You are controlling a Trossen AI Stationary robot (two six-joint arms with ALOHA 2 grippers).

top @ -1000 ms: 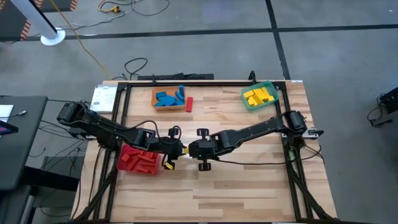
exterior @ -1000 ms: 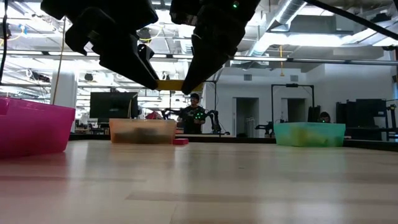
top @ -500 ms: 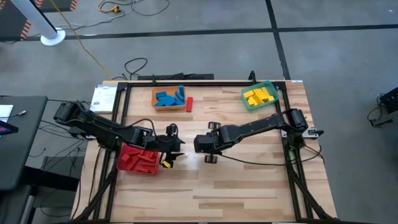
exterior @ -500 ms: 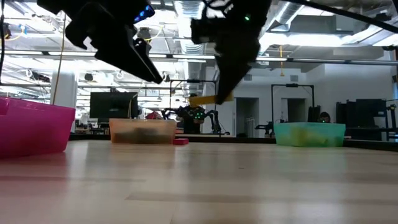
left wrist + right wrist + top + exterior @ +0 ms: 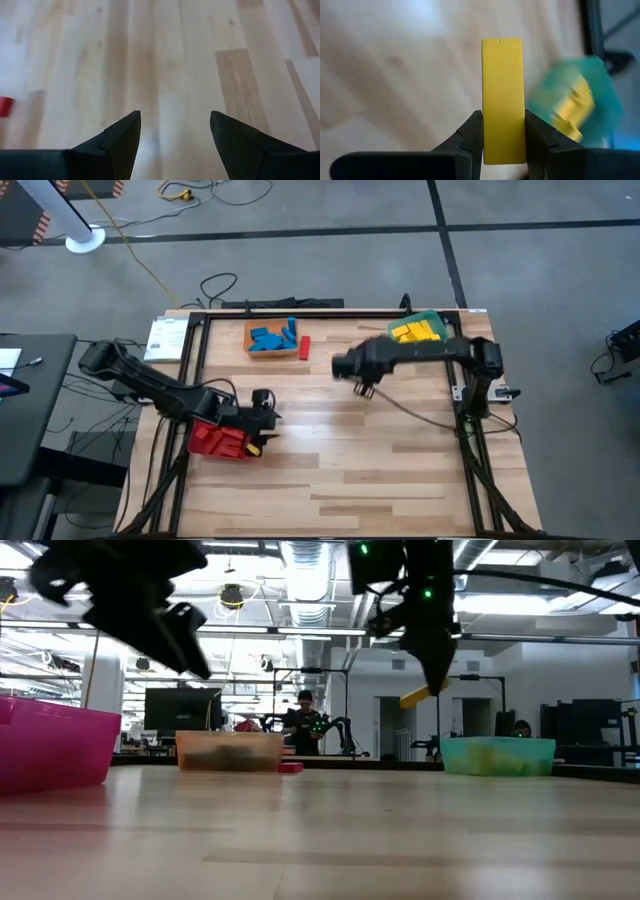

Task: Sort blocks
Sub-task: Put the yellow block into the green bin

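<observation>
Filling the middle and lower part of the overhead scene, a pale wooden table (image 5: 400, 450) carries three bins and two dark arms. Near the left edge sits the red bin (image 5: 222, 439), piled with red blocks (image 5: 235, 446), and the left gripper (image 5: 266, 416) hovers just beside its inner corner; its jaws stand wide apart with nothing between them, only bare planks showing past the two dark fingers (image 5: 117, 137) in its wrist view. At the table's far edge, the orange bin (image 5: 272, 339) holds blue blocks (image 5: 270, 337), with a single red block (image 5: 305, 347) lying on the wood just beside it. The green bin (image 5: 417, 333) at the far right corner holds yellow blocks (image 5: 415, 333). The right gripper (image 5: 362, 385) hangs over the table between the orange and green bins, nearer the green one. Its jaws are clamped on a yellow block (image 5: 503, 100), pinched across its narrow width at its lower end so that most of the bar sticks out beyond the fingertips; the wrist view shows this grip plainly, with the green bin blurred beyond. From above the held bar is hidden by the gripper, while the table-level view shows it (image 5: 418, 696) as a tilted yellow sliver well above the tabletop, under the right arm. That view alone also takes in a person (image 5: 304, 720) in the room behind.
</observation>
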